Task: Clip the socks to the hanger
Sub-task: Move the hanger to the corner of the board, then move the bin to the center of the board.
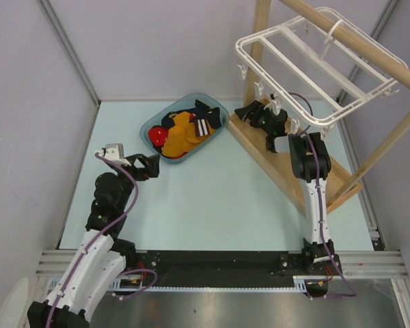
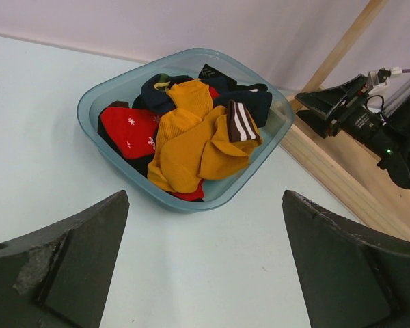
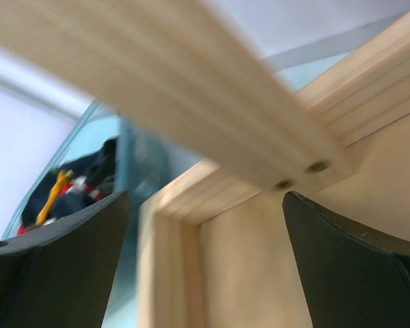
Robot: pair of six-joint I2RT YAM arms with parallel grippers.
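l hand [image 1: 147, 166] [image 2: 205, 266] hangs released, fingers wide apart w/ nothing between them, high over the pale counter [image 1: 225, 198] [image 2: 34, 143], just short of the near rim of a clear blue tub [image 1: 215, 102] [image 2: 89, 102]. it points toward the tub.

the socks [image 1: 181, 137] [image 2: 191, 147] lie in that tub, mustard-yellow, heaped in the middle & front. one dark cuff w/ white stripes [image 1: 203, 128] [image 2: 240, 121] shows on top at the right of the heap. a red sock [image 2: 133, 130] sits on the left of the pile, navy ones [image 2: 249, 102] toward the back. none of the yellow ones is off the pile or in either hand.

r hand [image 1: 256, 113] [image 3: 205, 273] is also released, fingers spread, empty. it sits over the far end of the wooden rack [image 1: 328, 174] [image 3: 212, 89], just right of the tub; its wrist view is mostly blurred wood, w/ a bit of the tub at left.

the hanger [image 1: 281, 85], a white frame w/ cross bars, hangs tilted from the rack's round rod [image 1: 355, 41], above the r hand. small clips [image 1: 260, 87] dangle along its near edge. no sock is on any clip.
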